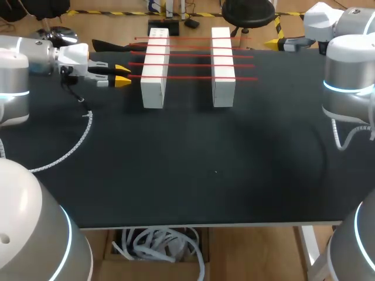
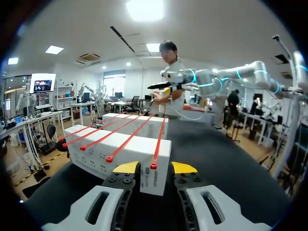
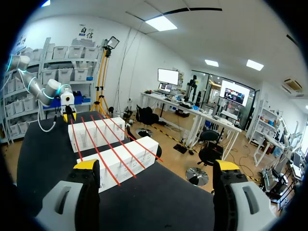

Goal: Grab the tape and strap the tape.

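Head view: left claw, open, sits near the surface's far left corner, just beside five red strips stretched across two white blocks by the far edge. At the far right corner, right claw gapes wide.

We are holding our left arm in from the left side, its white wrist lying level and pointing across toward the right. The left gripper is standing open, its two yellow-tipped fingers sitting only a little apart, side by side. Our right arm is coming in from the right, its grey upright link standing near the edge and its white forearm lying along the far side, pointing leftward. The right gripper is also standing open; in its own wrist view its fingertips are sitting wide apart, nothing touching either of them.
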You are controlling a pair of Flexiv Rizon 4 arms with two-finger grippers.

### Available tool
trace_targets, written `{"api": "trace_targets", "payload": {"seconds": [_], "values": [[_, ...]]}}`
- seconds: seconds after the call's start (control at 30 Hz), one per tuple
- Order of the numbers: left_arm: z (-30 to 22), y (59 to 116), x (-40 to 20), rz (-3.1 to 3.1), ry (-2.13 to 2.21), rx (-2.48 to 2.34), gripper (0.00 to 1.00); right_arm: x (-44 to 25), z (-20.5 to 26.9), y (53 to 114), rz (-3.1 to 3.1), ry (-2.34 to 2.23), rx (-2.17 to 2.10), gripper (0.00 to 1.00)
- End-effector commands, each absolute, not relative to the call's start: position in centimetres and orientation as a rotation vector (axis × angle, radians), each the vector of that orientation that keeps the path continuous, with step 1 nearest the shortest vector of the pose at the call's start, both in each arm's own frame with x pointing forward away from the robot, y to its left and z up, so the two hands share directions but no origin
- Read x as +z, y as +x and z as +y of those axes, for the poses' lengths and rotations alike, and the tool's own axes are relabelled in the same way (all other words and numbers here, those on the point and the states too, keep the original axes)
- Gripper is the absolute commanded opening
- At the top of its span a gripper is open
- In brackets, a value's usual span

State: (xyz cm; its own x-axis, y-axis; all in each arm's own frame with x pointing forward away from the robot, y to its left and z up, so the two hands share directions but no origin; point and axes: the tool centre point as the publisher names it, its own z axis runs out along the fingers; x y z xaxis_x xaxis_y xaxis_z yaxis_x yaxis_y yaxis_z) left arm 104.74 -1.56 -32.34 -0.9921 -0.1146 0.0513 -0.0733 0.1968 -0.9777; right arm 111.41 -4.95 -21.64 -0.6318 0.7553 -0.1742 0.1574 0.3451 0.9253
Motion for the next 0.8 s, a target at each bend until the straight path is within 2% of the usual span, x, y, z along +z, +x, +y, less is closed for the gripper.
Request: {"api": "trace_targets", "payload": {"seconds": [0.03,0.43,0.53,0.8], "values": [[-1.57,104.5,-32.08,2.405,-0.194,-1.956,0.26,-21.64,-4.96,111.42,2.012,0.794,1.29,1.0],[-1.54,104.44,-32.04,2.414,-0.192,-1.959,0.29,-21.64,-4.96,111.42,2.012,0.794,1.29,1.0],[-1.56,104.39,-32.06,2.414,-0.194,-1.962,0.26,-21.64,-4.96,111.42,2.012,0.794,1.29,1.0],[-1.7,104.36,-32.12,2.415,-0.193,-1.968,0.25,-21.64,-4.96,111.42,2.012,0.794,1.29,1.0]]}}
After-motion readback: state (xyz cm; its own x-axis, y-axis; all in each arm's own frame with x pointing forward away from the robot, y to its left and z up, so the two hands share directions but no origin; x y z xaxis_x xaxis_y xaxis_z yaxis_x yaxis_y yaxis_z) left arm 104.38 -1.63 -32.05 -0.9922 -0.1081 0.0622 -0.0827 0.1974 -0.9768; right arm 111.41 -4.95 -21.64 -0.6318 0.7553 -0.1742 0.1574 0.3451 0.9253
